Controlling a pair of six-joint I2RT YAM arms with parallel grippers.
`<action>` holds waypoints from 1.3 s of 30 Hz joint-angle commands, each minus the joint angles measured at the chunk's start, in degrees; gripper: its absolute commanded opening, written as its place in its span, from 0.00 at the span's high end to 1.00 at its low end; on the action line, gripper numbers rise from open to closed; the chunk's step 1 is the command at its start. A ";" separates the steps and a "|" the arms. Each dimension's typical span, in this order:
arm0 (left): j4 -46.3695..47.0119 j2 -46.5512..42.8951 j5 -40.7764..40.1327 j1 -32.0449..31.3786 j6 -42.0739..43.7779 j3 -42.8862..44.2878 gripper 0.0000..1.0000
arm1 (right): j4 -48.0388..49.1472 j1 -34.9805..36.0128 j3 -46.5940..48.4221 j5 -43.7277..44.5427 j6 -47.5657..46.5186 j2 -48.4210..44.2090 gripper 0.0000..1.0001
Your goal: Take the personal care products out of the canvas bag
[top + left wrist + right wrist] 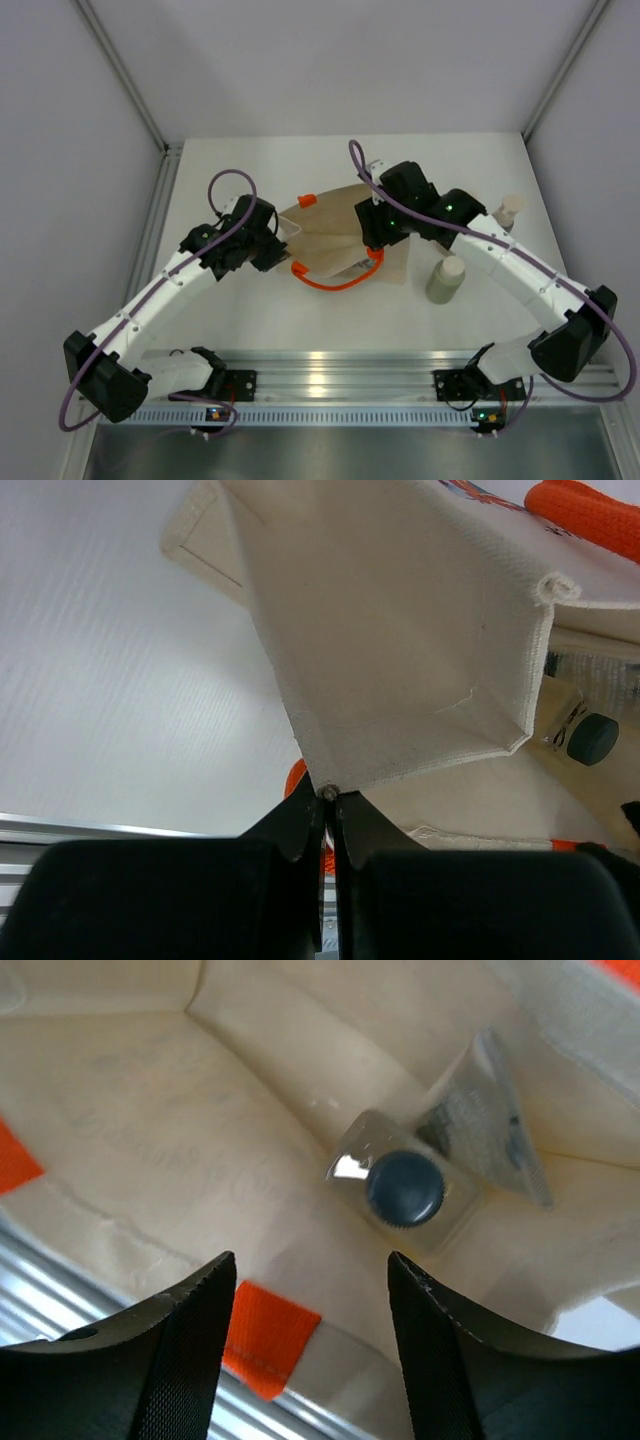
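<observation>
The beige canvas bag [335, 235] with orange handles lies at the table's middle, mouth toward the front. My left gripper [330, 792] is shut on a corner of the bag's rim [400, 680] and holds it up. My right gripper [310, 1280] is open just above the bag's mouth. Inside lie a square clear jar with a dark lid [405, 1188] and a flat silvery tube [490, 1120] behind it. The jar's lid also shows in the left wrist view [592, 738]. A grey-green bottle [445, 279] and a tan bottle [508, 212] stand on the table right of the bag.
An orange handle loop [335, 278] lies in front of the bag. An aluminium rail [340, 375] runs along the near edge. Grey walls close the sides and back.
</observation>
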 commanded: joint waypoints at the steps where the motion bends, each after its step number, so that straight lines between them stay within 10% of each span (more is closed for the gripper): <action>1: 1.20 0.35 0.34 -0.24 -0.56 -0.13 1.00 | -2.78 -0.34 5.62 11.12 0.76 4.18 0.38; 9: 1.20 -0.53 0.16 -0.24 -0.74 -0.04 1.00 | -5.06 -0.25 13.09 14.32 12.02 9.11 0.11; 29: 1.28 -0.01 0.34 -0.24 -0.12 3.56 1.00 | -19.13 2.12 20.48 23.90 22.32 17.64 0.11; 39: 1.28 0.52 0.52 -0.32 0.58 3.30 1.00 | -17.46 2.47 29.62 26.27 7.93 20.71 0.20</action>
